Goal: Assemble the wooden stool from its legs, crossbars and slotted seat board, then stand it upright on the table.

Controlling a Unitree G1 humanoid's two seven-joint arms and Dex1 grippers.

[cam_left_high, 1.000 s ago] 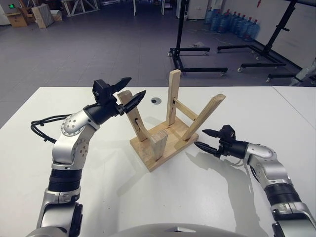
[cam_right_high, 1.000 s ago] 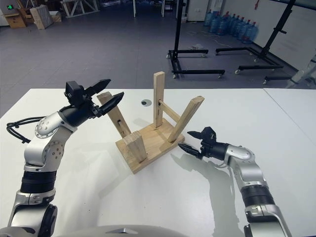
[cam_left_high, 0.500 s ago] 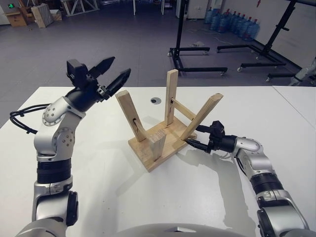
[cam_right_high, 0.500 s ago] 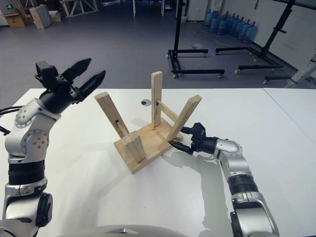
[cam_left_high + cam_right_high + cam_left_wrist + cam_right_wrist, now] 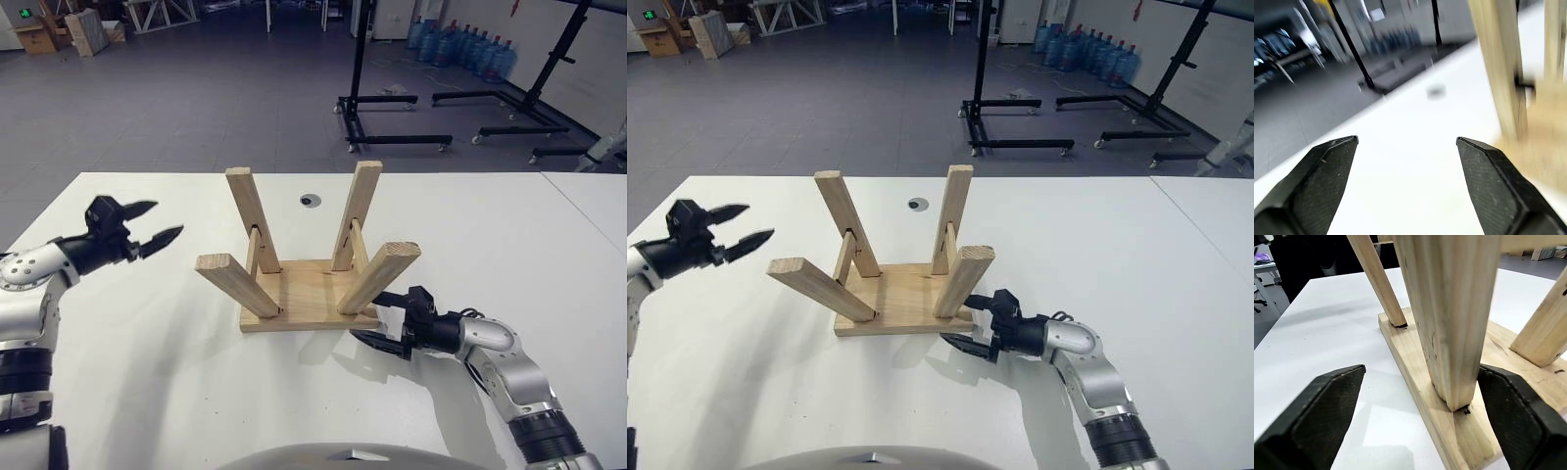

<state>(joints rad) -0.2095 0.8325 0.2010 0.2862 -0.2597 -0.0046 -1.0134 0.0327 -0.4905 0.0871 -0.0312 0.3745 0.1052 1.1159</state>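
The stool is sitting upside down mid-worktop, seat flat, four legs pointing up. The right pincer is gaping wide at the seat's near right corner, straddling the base of the leg there without clamping anything. The left pincer is hovering open and empty, well off to the stool's left.

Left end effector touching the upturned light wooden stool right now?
Apart. In the left eye view, bare white tabletop separates the open left end effector from the nearest leg of the light wooden stool.
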